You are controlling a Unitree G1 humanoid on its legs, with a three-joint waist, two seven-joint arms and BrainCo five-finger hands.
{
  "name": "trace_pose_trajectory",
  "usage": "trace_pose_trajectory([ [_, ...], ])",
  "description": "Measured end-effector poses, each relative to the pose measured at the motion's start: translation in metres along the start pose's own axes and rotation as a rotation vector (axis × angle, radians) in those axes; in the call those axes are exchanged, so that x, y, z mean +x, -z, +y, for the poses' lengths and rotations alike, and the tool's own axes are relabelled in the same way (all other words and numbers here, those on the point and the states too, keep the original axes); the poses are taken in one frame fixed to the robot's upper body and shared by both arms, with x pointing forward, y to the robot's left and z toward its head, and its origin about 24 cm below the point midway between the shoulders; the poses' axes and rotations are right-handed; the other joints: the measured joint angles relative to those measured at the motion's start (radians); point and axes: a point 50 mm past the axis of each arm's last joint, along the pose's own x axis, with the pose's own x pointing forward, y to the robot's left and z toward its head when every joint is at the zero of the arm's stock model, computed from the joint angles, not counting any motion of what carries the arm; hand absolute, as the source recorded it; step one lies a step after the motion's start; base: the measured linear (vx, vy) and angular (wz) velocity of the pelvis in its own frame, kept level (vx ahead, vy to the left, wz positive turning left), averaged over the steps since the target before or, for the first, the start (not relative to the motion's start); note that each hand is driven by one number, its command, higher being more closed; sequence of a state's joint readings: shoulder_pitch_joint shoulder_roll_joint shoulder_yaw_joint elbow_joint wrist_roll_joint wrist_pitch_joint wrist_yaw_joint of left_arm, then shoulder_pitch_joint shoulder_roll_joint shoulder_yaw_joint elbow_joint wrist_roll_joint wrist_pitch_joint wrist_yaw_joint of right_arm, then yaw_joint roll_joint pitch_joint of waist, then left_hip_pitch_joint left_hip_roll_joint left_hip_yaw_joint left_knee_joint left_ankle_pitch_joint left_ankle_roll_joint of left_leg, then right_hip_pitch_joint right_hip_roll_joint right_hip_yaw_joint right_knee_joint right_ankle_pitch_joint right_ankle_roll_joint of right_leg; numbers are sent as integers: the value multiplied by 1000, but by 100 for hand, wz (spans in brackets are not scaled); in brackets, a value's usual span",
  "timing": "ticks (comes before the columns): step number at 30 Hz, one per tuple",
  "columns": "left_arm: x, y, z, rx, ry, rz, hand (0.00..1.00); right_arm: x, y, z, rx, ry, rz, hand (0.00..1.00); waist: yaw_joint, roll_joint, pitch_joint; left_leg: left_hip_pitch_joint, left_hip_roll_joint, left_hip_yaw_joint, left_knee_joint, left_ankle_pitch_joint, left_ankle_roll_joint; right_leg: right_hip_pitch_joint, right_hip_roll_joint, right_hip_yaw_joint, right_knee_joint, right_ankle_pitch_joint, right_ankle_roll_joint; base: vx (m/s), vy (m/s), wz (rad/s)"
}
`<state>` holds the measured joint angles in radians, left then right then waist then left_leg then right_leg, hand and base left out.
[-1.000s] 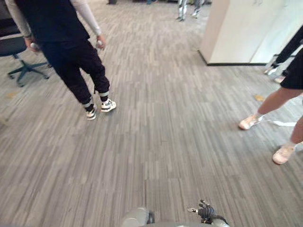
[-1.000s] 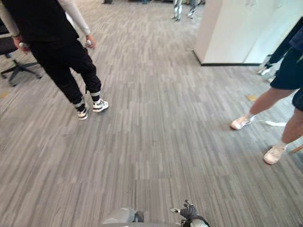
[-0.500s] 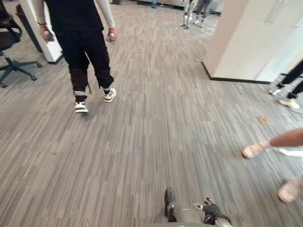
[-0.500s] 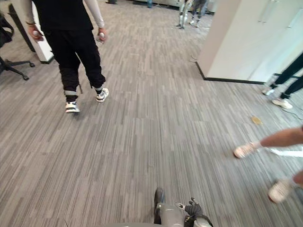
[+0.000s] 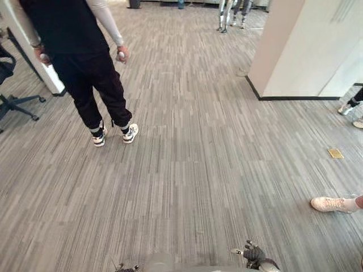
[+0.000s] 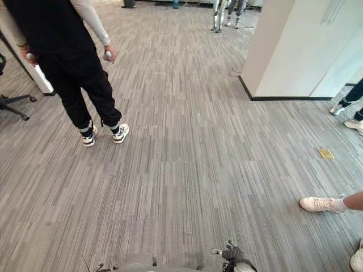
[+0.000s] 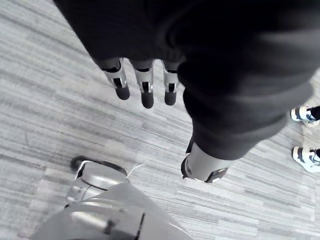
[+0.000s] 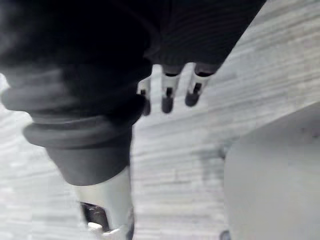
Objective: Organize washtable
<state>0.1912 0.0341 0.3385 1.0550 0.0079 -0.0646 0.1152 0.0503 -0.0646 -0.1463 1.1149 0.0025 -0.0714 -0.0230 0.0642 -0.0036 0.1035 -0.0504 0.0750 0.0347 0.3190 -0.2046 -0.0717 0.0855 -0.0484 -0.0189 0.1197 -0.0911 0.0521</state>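
Both hands hang low at the robot's sides and hold nothing. The left hand [image 7: 145,92] and the right hand [image 8: 167,97] have straight, relaxed fingers above the grey striped carpet [image 5: 187,170]. Near on the right lies a person's white shoe [image 5: 329,204]. Farther off on the left, a person in dark clothes [image 5: 79,62] stands beside an office chair [image 5: 5,65], and a white cabinet [image 5: 300,51] rises far right. I cannot tell where the washtable stands. Walking on could clip the shoe or the person if either steps across.
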Motion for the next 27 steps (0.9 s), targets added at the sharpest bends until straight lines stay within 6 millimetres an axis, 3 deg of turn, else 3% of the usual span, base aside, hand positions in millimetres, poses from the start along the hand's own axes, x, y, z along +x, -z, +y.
trace_pose_trajectory([
  [5,2,-3,3,37,4,2,0,-2,9,7,15,-13,29,0,5,-12,-14,89,-50,9,-55,7,16,55,-48,-1,-2,0,2,112,153,7],
  [6,1,9,14,106,10,44,0,-4,18,10,15,-19,61,0,4,-47,-51,234,-130,25,-410,192,77,51,-110,6,-73,9,76,34,44,0],
  [27,1,7,12,143,24,31,0,-4,18,6,11,26,64,0,2,-49,-67,149,-136,-16,-409,195,82,-3,-113,-35,-96,12,81,15,-11,5],
])
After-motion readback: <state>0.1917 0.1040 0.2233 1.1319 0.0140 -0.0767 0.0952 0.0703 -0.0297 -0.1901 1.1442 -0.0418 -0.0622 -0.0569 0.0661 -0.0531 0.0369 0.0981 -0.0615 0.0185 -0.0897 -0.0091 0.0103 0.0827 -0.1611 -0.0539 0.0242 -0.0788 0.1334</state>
